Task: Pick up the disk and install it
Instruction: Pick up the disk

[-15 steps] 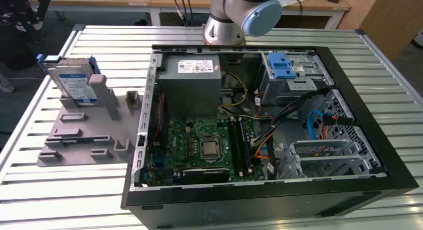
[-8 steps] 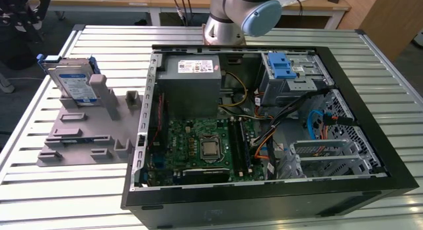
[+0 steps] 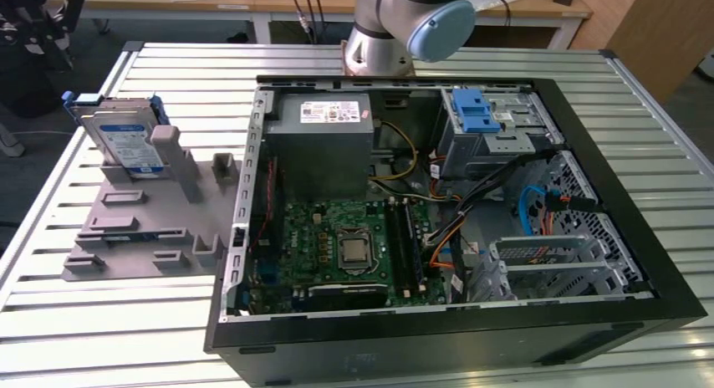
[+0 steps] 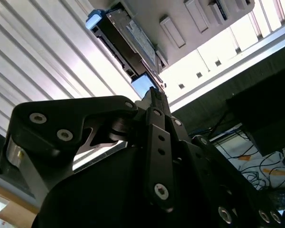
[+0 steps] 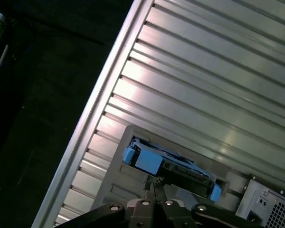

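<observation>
Pincer [image 5: 152, 184] pressed closed, empty; the disk [image 5: 175, 167] stands just beyond it.

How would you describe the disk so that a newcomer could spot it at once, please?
Find the open black computer case; to the exterior view's left of it lies a grey stand. At its far end the disk stands on edge, the only silver, blue-framed piece there.
</observation>
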### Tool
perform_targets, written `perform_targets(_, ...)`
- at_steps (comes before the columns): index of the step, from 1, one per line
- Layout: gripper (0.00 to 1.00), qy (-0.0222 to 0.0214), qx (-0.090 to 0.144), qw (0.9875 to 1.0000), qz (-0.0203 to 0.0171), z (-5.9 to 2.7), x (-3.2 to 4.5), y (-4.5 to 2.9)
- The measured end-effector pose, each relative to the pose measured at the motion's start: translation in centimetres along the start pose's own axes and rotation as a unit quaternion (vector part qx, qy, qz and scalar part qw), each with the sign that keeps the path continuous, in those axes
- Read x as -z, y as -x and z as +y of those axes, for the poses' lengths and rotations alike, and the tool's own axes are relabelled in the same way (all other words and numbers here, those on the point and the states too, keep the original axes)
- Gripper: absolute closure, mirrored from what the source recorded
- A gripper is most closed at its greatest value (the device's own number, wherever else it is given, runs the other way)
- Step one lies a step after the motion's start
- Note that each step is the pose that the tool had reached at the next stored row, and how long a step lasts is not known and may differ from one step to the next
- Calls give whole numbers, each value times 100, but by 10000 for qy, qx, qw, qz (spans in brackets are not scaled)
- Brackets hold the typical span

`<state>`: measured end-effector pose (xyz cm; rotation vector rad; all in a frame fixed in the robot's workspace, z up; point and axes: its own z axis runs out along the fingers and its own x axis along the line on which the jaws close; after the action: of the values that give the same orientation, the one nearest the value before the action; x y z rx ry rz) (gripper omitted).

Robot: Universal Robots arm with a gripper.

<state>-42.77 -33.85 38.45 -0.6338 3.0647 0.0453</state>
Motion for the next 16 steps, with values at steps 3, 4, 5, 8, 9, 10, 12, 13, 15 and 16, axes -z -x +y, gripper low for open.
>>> perform_targets(3,89,3,166,9999,5,1,1,-1)
perform_targets(4,89,4,228,9997,7,1,1,-2)
perform_targets(5,89,5,284,9996,8,1,0,-2)
perform_targets(8,89,7,454,9990,12,1,0,-3)
perform_targets(9,89,9,509,9987,14,2,0,-4)
perform_targets(10,89,10,566,9984,15,2,0,-4)
perform_targets(12,89,12,714,9974,18,2,-1,-4)
perform_targets(13,89,13,785,9969,20,2,-1,-5)
perform_targets(15,89,16,921,9957,24,2,0,-5)
perform_targets(16,89,17,985,9951,26,2,0,-4)
